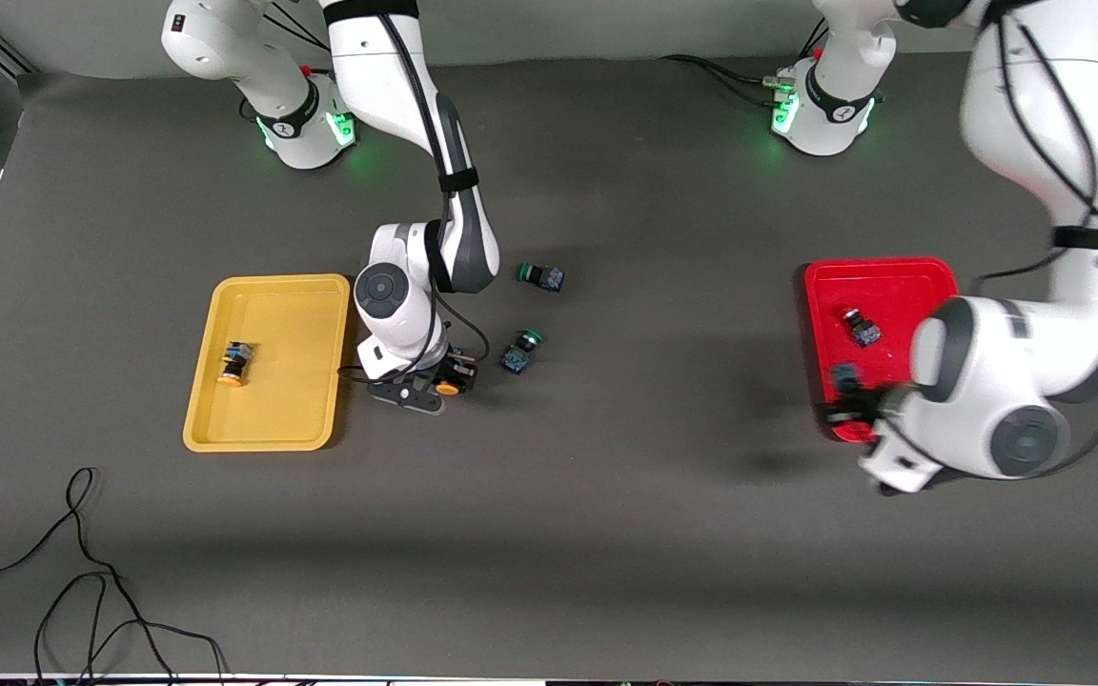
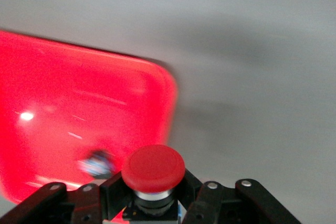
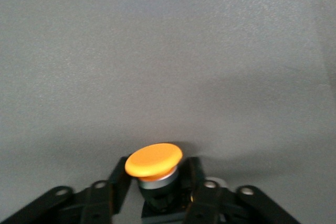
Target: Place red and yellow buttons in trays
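Note:
My right gripper (image 1: 435,381) is closing on a yellow-capped button (image 1: 448,387), low over the table beside the yellow tray (image 1: 268,286). In the right wrist view the orange-yellow cap (image 3: 154,161) sits between the fingers of the right gripper (image 3: 155,187). Another yellow button (image 1: 235,364) lies in the yellow tray. My left gripper (image 1: 847,398) is over the near corner of the red tray (image 1: 892,276), shut on a red-capped button (image 2: 153,168). In the left wrist view the left gripper (image 2: 153,195) is above the red tray (image 2: 68,103). A second red button (image 1: 861,327) lies in the red tray.
Two green-capped buttons (image 1: 541,276) (image 1: 520,351) lie on the dark table near the right gripper, toward the middle of the table. A black cable (image 1: 82,572) loops on the table near the front camera, at the right arm's end.

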{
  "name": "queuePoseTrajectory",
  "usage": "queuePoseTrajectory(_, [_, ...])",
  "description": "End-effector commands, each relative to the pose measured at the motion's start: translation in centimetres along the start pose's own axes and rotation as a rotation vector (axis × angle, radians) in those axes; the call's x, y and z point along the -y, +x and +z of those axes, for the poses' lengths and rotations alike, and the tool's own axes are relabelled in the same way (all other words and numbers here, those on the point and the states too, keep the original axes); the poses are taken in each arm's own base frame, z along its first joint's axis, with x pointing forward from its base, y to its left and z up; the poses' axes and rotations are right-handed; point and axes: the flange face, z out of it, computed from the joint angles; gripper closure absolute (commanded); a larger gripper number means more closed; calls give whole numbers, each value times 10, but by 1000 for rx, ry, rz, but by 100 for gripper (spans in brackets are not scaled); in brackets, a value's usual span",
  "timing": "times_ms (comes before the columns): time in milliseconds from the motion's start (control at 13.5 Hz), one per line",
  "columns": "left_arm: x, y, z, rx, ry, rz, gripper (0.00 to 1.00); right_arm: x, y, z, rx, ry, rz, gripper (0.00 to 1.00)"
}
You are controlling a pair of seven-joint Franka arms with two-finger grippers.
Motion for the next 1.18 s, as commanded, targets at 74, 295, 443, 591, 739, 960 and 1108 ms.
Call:
queuePoseTrajectory(74, [97, 12, 41, -21, 9, 149, 100, 10, 3, -35, 45, 67, -24, 100])
queuePoseTrajectory(295, [124, -6, 86, -97, 10, 168, 100, 14, 25, -103, 125, 64, -55, 100])
queuePoseTrajectory(443, [125, -26, 108, -122, 5, 166, 100, 7, 45, -154, 182, 59, -69, 100])
queuePoseTrajectory(591, [124, -41, 122, -126, -3, 161, 100, -12, 60, -190, 199, 26, -111, 100])
queuePoseTrajectory(739, [127, -40, 120, -117, -10, 136, 1, -44, 76, -215, 176, -5, -223, 100])
queuePoseTrajectory(960, [124, -42, 69, -96, -3, 111, 0, -134, 100, -217, 208, -15, -348, 100])
queuePoseTrajectory(1108, [122, -53, 14, -121, 2, 116, 0, -189, 104, -194, 239, -6, -386, 100])
